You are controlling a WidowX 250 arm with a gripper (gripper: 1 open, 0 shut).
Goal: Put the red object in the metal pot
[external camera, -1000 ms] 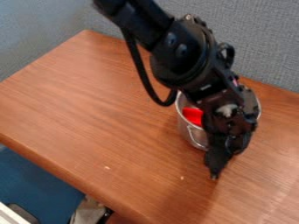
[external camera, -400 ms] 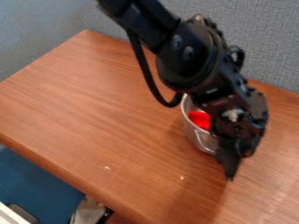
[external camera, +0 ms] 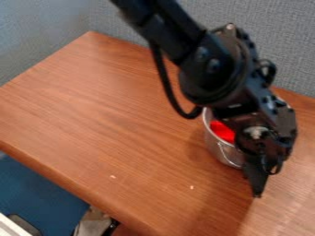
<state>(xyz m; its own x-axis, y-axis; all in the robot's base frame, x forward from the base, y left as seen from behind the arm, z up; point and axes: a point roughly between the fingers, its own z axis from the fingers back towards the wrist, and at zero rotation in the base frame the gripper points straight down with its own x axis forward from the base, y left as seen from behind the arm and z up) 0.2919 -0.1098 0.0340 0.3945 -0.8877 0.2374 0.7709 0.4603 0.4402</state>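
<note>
Single view, arm reaching in from top of frame over the wooden bench (external camera: 87,101).

Red object (external camera: 223,128): visible as a red patch inside the metal pot (external camera: 222,147), just under the near-left rim. Only a small part shows; the arm's wrist housing covers the rest. Its long axis cannot be read from this view, nor whether it lies flat on the pot floor or leans against the wall.

Metal pot: upright on the right part of the bench, mostly hidden behind the arm. The silver wall and a bit of rim show on its left side.

Tool (external camera: 260,187): dark fingers pointing steeply down, tips low and to the front-right of the pot, outside its wall and close to the bench surface. The fingers merge into one dark shape here; I cannot tell whether they stand apart or together. Nothing red shows between them, so I judge the tool is not carrying the object.

Key relation: the red object lies up and to the left of the tool tips, on the far side of the pot wall from them.

Judgement: the task does not look done yet. What remains is getting the tool to the red object without knocking the pot, since the wrist sits right against it.
</note>
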